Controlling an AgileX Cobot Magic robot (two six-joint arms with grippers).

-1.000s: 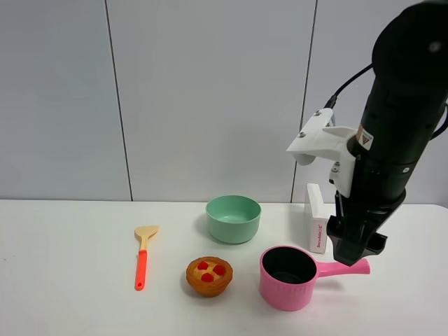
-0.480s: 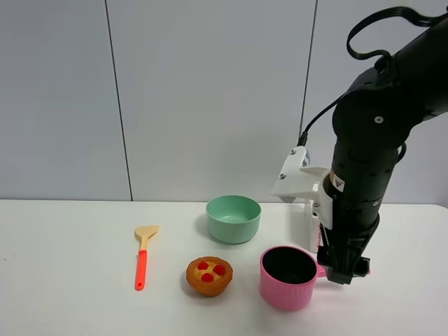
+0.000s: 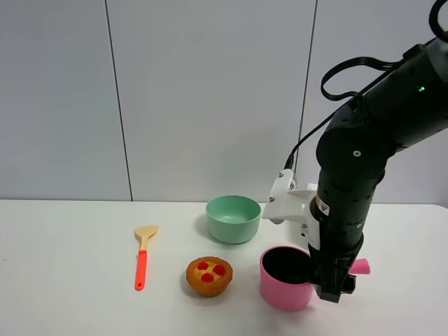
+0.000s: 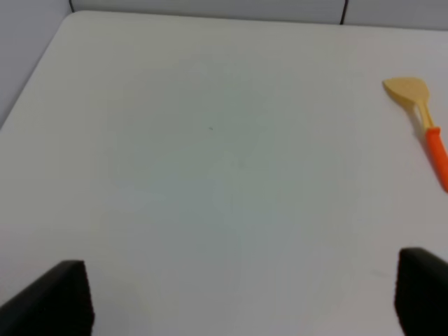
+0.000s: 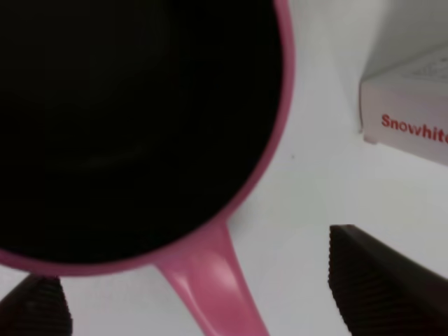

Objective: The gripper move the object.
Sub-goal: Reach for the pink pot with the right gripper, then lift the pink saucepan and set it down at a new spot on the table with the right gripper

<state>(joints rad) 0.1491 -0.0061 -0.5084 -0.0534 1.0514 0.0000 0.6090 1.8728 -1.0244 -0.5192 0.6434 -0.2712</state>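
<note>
The pink saucepan with a dark inside stands on the white table, its handle pointing right. My right gripper is down at the handle, close to the pan's body. In the right wrist view the pan fills the upper left. Its handle runs between the two black fingers, which stand wide apart and do not touch it. My right gripper is open. My left gripper is open and empty over bare table; it does not show in the exterior view.
A mint-green bowl stands behind the pan. A toy fruit tart sits to the pan's left. A spatula with an orange handle lies further left and also shows in the left wrist view. A white box stands just behind the handle.
My right arm has come down and shifted left along the handle toward the pan's body. The pan has stayed in place.
</note>
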